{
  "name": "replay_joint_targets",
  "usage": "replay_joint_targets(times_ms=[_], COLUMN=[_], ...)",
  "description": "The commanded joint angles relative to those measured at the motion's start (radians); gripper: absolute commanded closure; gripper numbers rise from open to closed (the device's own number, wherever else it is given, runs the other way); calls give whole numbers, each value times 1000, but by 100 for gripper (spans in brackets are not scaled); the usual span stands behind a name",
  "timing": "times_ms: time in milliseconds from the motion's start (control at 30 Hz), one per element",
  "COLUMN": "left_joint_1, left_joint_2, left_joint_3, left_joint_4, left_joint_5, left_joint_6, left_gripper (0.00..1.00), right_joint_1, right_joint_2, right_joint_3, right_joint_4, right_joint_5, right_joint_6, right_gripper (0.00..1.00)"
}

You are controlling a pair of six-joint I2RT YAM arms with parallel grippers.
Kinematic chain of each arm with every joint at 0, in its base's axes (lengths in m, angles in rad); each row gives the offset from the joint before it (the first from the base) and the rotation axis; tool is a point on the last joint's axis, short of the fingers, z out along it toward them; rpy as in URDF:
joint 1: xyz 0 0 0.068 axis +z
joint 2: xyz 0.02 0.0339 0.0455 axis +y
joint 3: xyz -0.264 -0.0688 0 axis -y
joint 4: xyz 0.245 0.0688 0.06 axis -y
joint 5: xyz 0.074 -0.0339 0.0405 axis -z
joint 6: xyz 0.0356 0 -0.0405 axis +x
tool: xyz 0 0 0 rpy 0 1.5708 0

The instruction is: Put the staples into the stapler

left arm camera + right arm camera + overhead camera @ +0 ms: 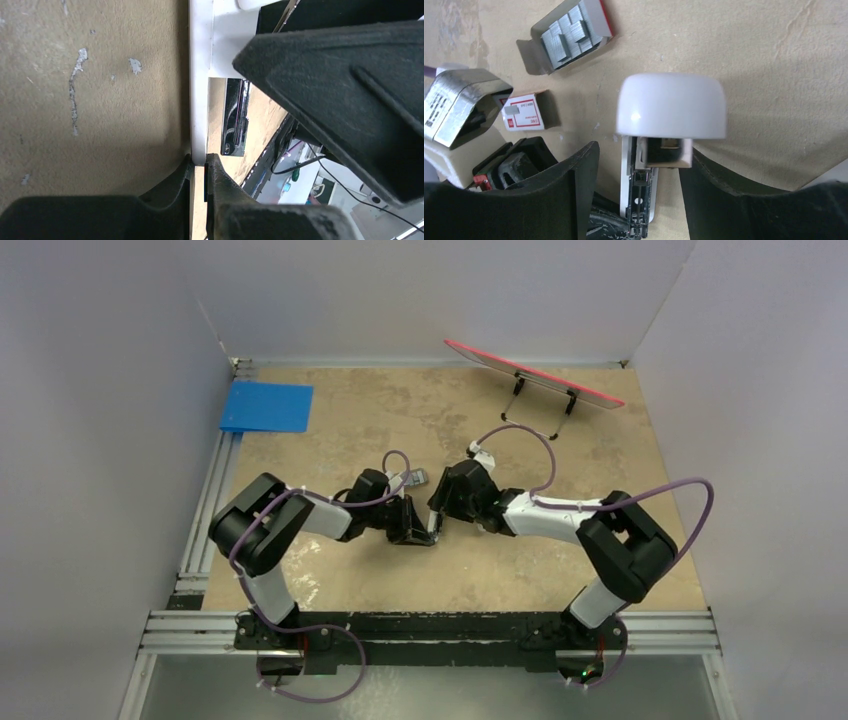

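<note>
Stapler (671, 105) pinned open in the left gripper, staples (571, 37) not yet loaded.
The left gripper (199, 162) was clamped on the thin edge of the white base. The right gripper (640, 152) stood partly open astride the rounded cap, visibly clear of it on one side. Stiff, light, smooth and hinged, the stapler probably handled best by its base rail; its long axis ran straight out from the left jaws, cap past the right fingertips. The staples lay in their open box (531, 55), well outside the right jaws: brittle strips, best pinched along their long sides.

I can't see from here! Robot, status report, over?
Left gripper shut on stapler. Right gripper open around its raised top. Staples in open box nearby. Nothing seen in the way.
</note>
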Motion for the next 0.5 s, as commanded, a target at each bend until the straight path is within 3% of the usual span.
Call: replay_joint_targets(times_ms=[0,400,467], left_joint_1=[-8,-8,-9], left_joint_2=[32,36,32], left_joint_3=[7,4,5], left_joint_4=[12,23,18], left_joint_5=[-50,-41,-40], left_joint_6=[2,-1,2], left_gripper=[100,100,94], right_joint_1=[4,25,30], right_joint_2=[-6,59,62], right_joint_3=[11,59,70], right_joint_4=[2,-45,-63], right_joint_5=[84,112,133], right_joint_6=[54,42,40], right_gripper=[40,70,73])
